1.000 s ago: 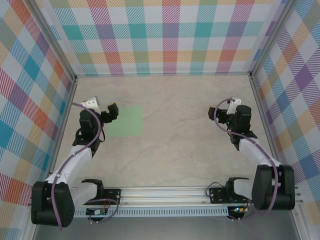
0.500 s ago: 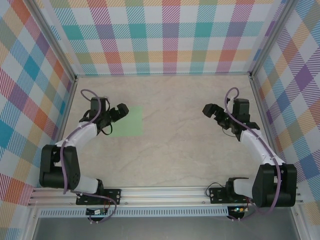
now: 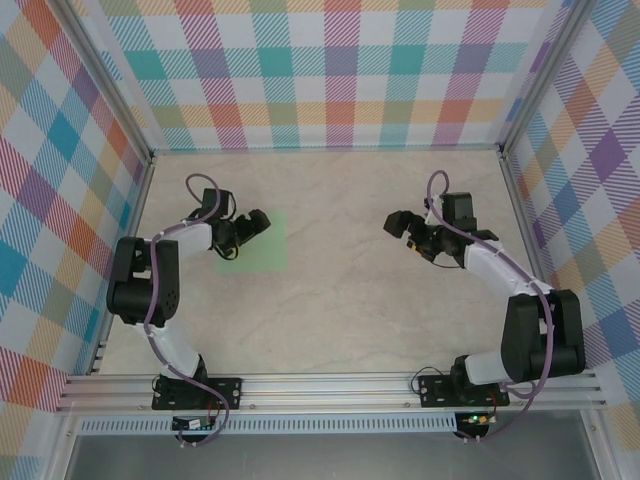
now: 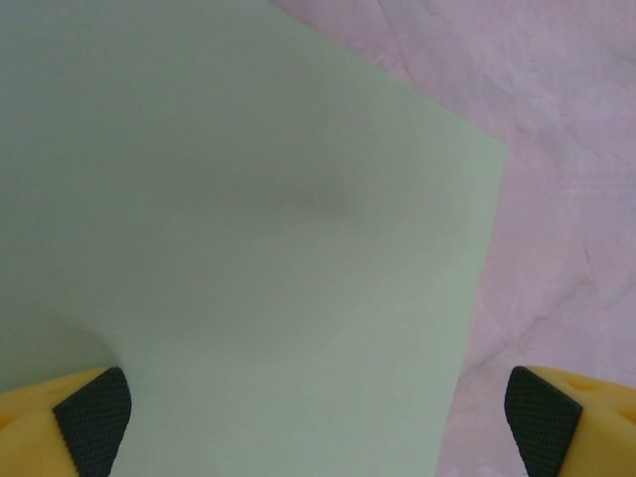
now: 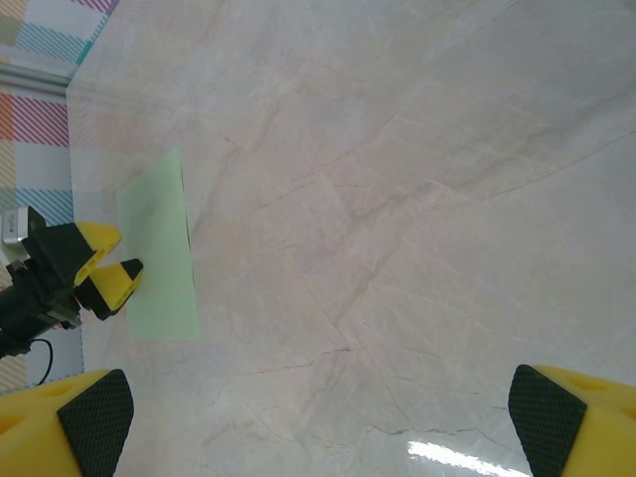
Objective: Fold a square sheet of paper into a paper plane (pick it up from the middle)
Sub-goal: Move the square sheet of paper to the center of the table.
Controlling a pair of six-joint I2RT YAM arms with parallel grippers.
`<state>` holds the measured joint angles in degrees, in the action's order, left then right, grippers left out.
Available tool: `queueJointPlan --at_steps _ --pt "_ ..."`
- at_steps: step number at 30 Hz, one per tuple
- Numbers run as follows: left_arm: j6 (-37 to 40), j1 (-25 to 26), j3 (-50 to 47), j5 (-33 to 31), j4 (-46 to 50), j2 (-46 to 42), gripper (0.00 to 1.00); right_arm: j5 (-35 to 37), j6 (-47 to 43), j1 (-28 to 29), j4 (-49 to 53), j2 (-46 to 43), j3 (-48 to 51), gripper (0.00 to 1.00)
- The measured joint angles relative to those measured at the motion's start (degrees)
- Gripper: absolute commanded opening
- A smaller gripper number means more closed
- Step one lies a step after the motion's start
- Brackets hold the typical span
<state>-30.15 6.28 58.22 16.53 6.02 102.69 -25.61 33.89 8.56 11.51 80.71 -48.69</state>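
Observation:
The square sheet of paper (image 3: 264, 254) lies flat on the left half of the marble table, pale mint green and unfolded. My left gripper (image 3: 249, 228) hovers over its upper left part, open, with nothing between the jaws. In the left wrist view the paper (image 4: 258, 219) spreads under the gripper (image 4: 316, 422), one black pad (image 4: 91, 412) over it and the other pad (image 4: 542, 412) over bare table. My right gripper (image 3: 402, 230) stands open over bare table right of centre, well apart from the sheet. The right wrist view looks past that gripper (image 5: 318, 422) to the sheet (image 5: 159, 253) and left gripper (image 5: 94, 268).
Plaid walls (image 3: 320, 70) enclose the table on three sides. An aluminium rail (image 3: 330, 388) with both arm bases runs along the near edge. Bare marble (image 3: 330, 300) stretches between the two grippers and toward the rail.
Both arms have reached forward and inward. The left gripper moved right, onto the sheet's left part. The right gripper moved left toward the table's middle. The paper has not shifted.

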Motion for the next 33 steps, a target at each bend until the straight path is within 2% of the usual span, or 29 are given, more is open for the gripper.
queueJointPlan --at_steps 6,11,16,19,22,27,33 --pt "-4.85 3.98 -4.98 -0.02 -9.51 -1.05 1.0 0.96 -0.02 2.6 1.79 2.51 -0.57 1.0" --pt "-10.45 11.67 -9.42 -1.64 -17.0 -2.93 1.0 3.08 -0.26 3.34 4.02 2.23 -0.57 1.0" --pt "-15.02 19.89 -10.27 -3.52 -18.91 -3.43 1.0 4.13 -0.26 3.91 5.79 1.18 -0.55 1.0" --pt "-16.87 21.92 -11.54 -4.15 -17.84 -5.22 1.0 4.07 -0.24 4.94 6.36 0.76 -0.57 0.97" --pt "-17.2 22.25 -13.68 -6.73 -12.7 -10.51 1.0 4.09 0.04 7.1 6.49 0.7 -0.7 0.92" --pt "-17.16 22.03 -17.88 -13.77 -5.42 -27.26 1.0 4.31 1.29 12.48 6.56 1.79 -3.26 0.83" --pt "-16.98 21.16 -25.14 -18.18 -0.98 -43.87 1.0 5.11 2.32 20.48 6.62 13.44 -14.69 0.72"
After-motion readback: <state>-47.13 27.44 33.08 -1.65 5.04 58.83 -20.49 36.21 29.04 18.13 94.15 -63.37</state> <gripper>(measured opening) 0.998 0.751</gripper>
